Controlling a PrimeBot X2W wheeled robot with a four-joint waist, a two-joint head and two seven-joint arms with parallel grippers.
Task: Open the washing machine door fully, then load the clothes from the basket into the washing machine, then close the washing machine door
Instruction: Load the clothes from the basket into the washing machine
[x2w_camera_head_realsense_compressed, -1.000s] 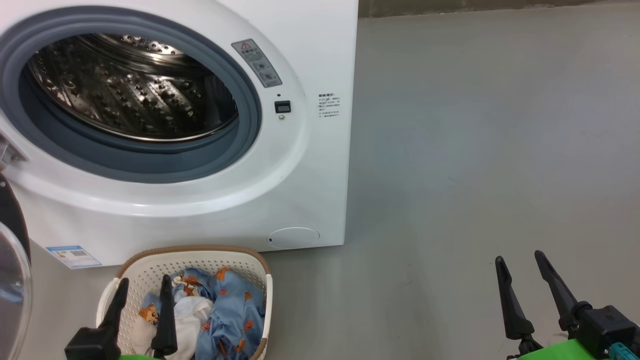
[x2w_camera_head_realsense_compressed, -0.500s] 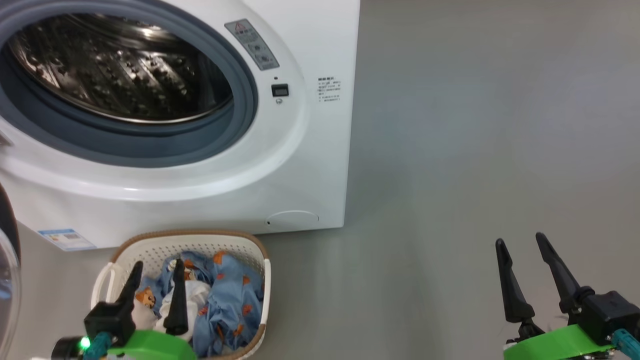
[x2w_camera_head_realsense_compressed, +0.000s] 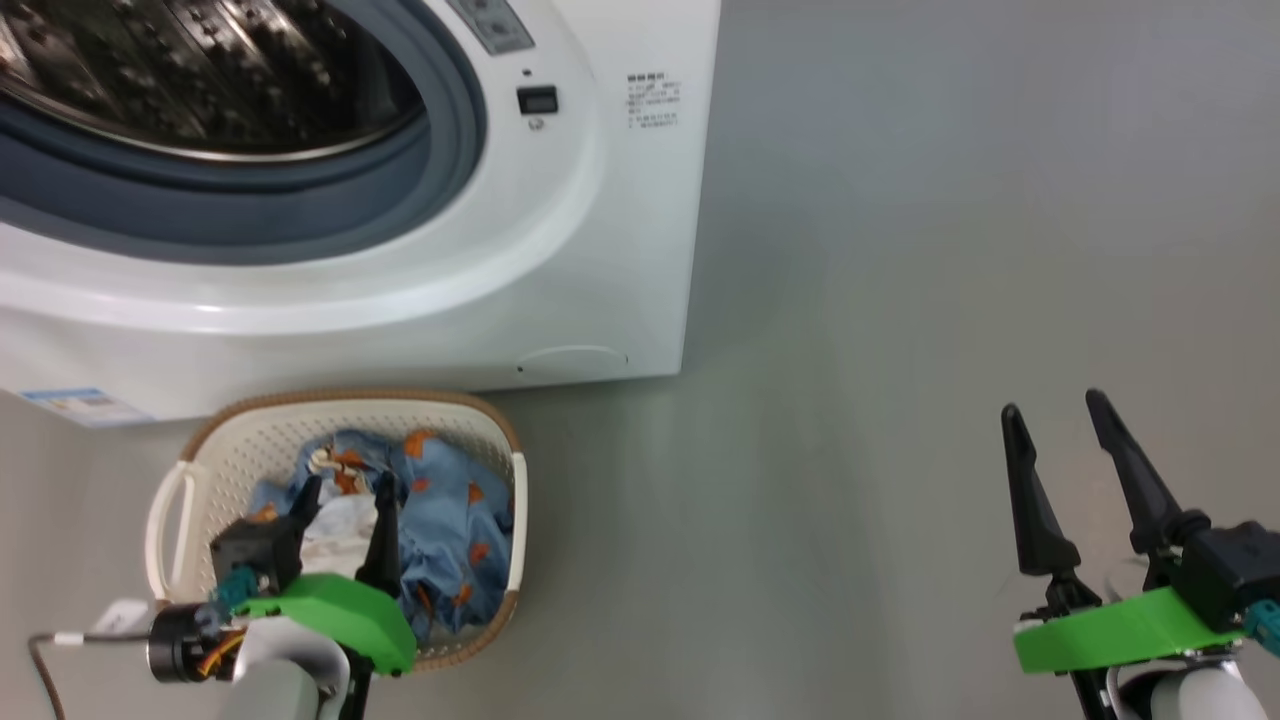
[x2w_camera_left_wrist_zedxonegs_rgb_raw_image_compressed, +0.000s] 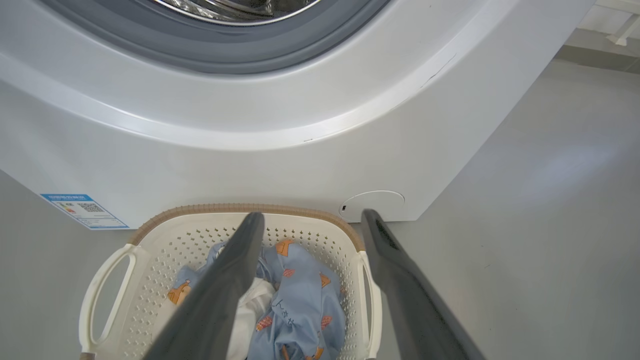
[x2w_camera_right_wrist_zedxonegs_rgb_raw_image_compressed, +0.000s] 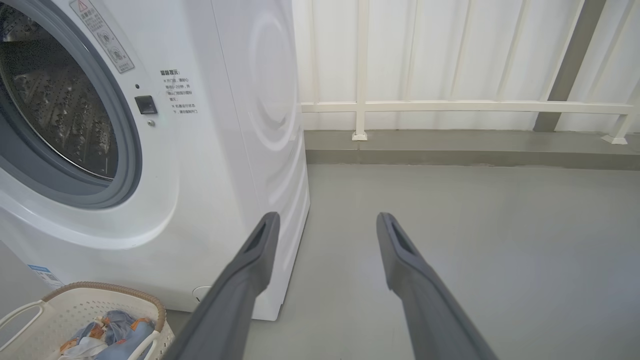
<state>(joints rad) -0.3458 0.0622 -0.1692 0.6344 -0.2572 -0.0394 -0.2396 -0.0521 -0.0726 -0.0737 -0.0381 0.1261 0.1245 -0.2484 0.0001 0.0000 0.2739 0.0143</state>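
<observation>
Left hand (x2w_camera_head_realsense_compressed: 345, 490) is hovering spread wide over the clothes (x2w_camera_head_realsense_compressed: 450, 510), gripping nothing; right hand (x2w_camera_head_realsense_compressed: 1052, 405) is hanging released, empty, well apart. Clothes are lying bunched in the basket (x2w_camera_head_realsense_compressed: 350, 397) before the washing machine (x2w_camera_head_realsense_compressed: 600, 250). Likely soft, light, floppy: pinching a raised fold mid-bundle looks best.

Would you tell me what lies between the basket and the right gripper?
Bare grey floor, seen in the head view, separates the basket from the right gripper.

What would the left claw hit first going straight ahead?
The left claw probably passes over the clothes and basket, meeting the white front of the washing machine; depth is unclear.
</observation>
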